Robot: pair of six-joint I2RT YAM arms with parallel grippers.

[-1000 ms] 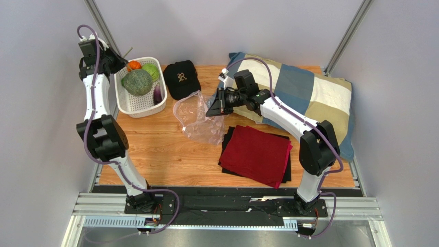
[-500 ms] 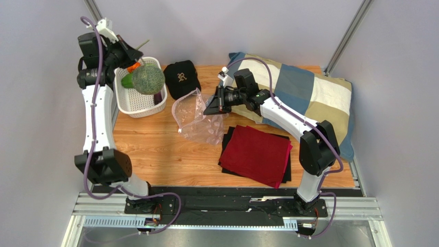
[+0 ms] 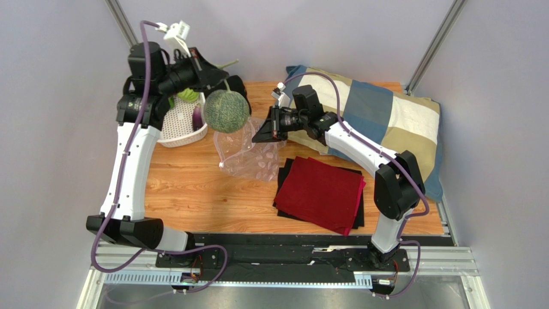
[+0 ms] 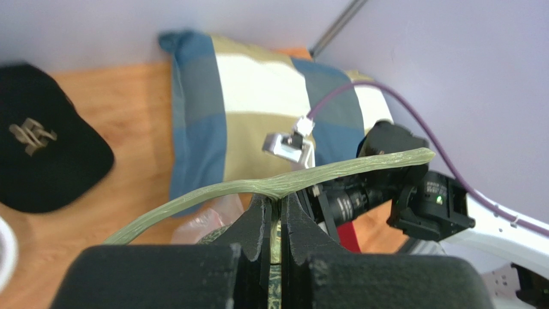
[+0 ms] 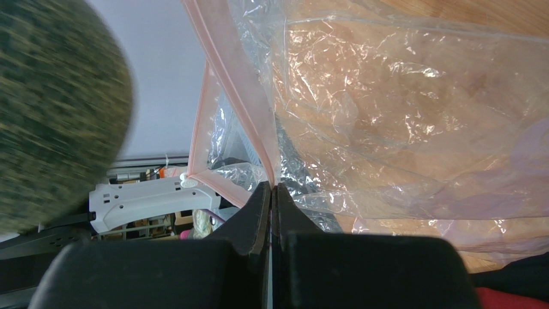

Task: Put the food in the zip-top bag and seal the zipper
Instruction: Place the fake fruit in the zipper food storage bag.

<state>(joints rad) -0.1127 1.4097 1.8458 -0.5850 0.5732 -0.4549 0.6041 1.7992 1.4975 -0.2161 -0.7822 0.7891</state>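
The left gripper (image 4: 276,209) has its fingers pressed together on the pale green stem (image 4: 361,164) of the netted grey-green melon (image 3: 225,111). The melon hangs from that stem in the air, just right of the white basket (image 3: 183,140) and over the near edge of the zip-top bag (image 3: 248,158).

The clear bag lies crumpled on the wooden table (image 3: 193,187), between the basket and a folded red cloth (image 3: 322,193). The right gripper (image 5: 272,193) is closed, pinching the bag's pale pink zipper (image 5: 235,77) and holding that edge lifted with the mouth gaping.

The left arm covers much of the basket; only a purple eggplant (image 3: 196,116) and a scrap of pale green cabbage (image 3: 187,95) show inside. The melon hides most of a black cap (image 4: 38,161). In the right wrist view the melon is a dark blur at the left edge.
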